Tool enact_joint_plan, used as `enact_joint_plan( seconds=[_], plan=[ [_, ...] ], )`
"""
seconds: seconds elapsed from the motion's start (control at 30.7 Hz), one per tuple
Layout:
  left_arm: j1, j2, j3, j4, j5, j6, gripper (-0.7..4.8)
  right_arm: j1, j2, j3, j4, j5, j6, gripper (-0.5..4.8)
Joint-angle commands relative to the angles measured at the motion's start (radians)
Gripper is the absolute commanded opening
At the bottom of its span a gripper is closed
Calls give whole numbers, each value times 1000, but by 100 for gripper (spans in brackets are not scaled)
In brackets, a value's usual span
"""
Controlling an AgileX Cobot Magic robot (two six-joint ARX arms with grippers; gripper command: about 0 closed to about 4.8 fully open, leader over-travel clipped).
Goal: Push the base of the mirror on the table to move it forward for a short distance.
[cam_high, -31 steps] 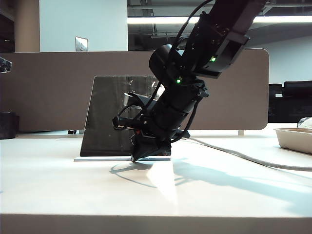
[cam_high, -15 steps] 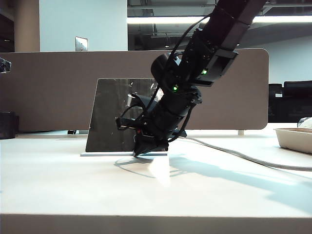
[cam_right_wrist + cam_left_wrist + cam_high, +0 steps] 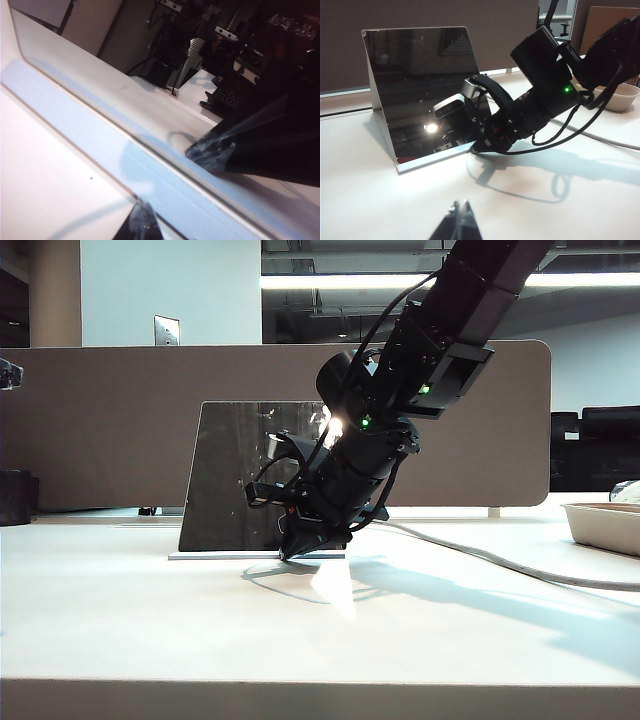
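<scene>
The mirror (image 3: 235, 475) is a dark, smudged, leaning panel on a thin white base (image 3: 205, 556), standing on the white table (image 3: 150, 630). My right gripper (image 3: 300, 550) comes down steeply from the upper right, and its shut tips touch the base's front edge near the right end. In the right wrist view those tips (image 3: 145, 220) press against the pale base (image 3: 100, 150), below the mirror (image 3: 165, 60). My left gripper (image 3: 460, 206) is shut and holds nothing. It hovers over bare table, apart from the mirror (image 3: 420, 85), the base (image 3: 422, 163) and the right gripper (image 3: 479, 146).
A brown divider panel (image 3: 100, 420) runs across behind the mirror. A beige tray (image 3: 605, 525) sits at the far right. A grey cable (image 3: 500, 565) trails over the table to the right. A dark bin (image 3: 15, 497) stands at the far left.
The mirror and its base have slid away from the exterior camera and slightly right, with the right gripper's tips staying against the base.
</scene>
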Motion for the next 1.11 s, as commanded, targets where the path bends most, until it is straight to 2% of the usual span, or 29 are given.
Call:
enact_joint_plan(
  seconds=[0.03,0.16,0.33,0.65,0.85,0.98,1.11],
  plan=[
    [0,0,1,9,4,4,-1,-6,-7,-8,-68,12,-3,-6],
    [0,0,1,9,4,4,-1,-5,-64,-8,-167,9,-14,-6],
    [0,0,1,9,4,4,-1,3,-136,-9,-255,-78,-47,-6],
    [0,0,1,9,4,4,-1,74,-371,-10,-390,-48,-76,-6],
    [0,0,1,9,4,4,-1,112,-583,-10,-488,-71,-74,-6],
    [3,0,1,9,4,4,-1,138,-748,-10,-536,-8,-74,-6],
    [41,0,1,9,4,4,-1,157,-891,-10,-560,108,-84,-6]
  ],
)
